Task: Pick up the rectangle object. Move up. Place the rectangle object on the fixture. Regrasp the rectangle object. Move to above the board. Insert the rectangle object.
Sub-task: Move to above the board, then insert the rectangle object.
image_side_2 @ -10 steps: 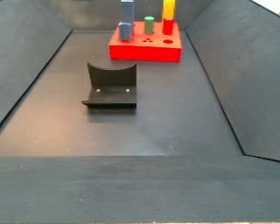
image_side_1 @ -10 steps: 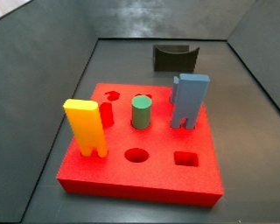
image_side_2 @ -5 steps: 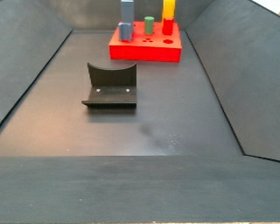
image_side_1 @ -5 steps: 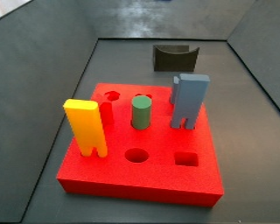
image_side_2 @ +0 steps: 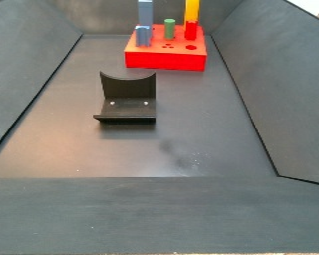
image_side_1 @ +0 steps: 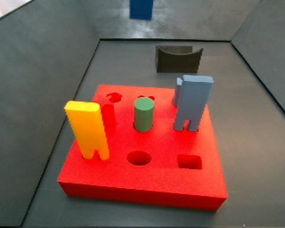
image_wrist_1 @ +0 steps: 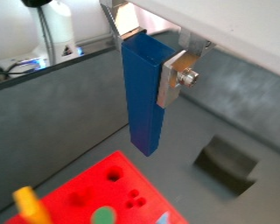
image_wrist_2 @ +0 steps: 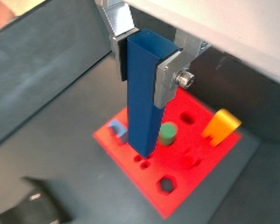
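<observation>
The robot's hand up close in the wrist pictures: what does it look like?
The hand, high above the board, has two flat silver metal fingers; one carries a small silver screw at its side. A pale housing sits above them. No cables or markings show.

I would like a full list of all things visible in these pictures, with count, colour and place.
board: one, red, on the dark floor.
yellow two-legged block: one, yellow, standing on the board.
green cylinder: one, green, upright in the board.
lighter blue two-legged block: one, grey-blue, standing on the board.
fixture: one, dark, on the floor apart from the board.
rectangle object: one, dark blue, hanging upright above the board, held by the tool.
tool: one, silver fingers, shut on the rectangle object, high above the board.
</observation>
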You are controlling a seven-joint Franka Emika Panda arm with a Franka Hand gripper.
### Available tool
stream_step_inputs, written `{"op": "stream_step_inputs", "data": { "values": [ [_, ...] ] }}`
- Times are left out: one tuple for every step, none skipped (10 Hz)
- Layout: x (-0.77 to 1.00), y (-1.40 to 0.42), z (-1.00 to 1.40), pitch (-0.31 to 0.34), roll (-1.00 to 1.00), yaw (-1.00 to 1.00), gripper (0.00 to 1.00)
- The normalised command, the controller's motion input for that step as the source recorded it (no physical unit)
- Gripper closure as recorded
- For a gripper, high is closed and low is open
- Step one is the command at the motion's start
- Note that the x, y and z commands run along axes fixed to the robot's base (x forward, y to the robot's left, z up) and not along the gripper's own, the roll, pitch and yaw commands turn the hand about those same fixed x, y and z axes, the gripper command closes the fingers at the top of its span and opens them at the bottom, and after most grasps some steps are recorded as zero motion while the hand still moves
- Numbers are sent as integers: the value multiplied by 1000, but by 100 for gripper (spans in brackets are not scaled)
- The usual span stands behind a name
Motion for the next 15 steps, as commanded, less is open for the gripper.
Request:
{"op": "stream_step_inputs", "data": {
  "values": [
    [-75, 0, 4, 6, -539, -12, 100],
    [-63, 2, 4, -10, -413, -9, 100],
    [-42, 3, -4, -13, -235, -8, 100],
    [0, -34, 0, 0, 0, 0, 100],
    [0, -51, 0, 0, 0, 66, 100],
    [254, -503, 0, 26, 40, 0, 100],
    [563, -723, -66, 51, 84, -26, 100],
    [623, -731, -69, 39, 83, -17, 100],
    [677, -729, -91, 14, 81, -3, 100],
    [709, -697, -149, 0, 89, -11, 100],
    [749, -569, -266, 0, 54, -77, 100],
    [754, -474, -369, 0, 47, -174, 100],
    [786, -417, -529, -7, 34, -186, 100],
    [794, -389, -586, -11, 7, -189, 100],
    [817, -366, -606, -14, 0, -177, 100]
  ]
}}
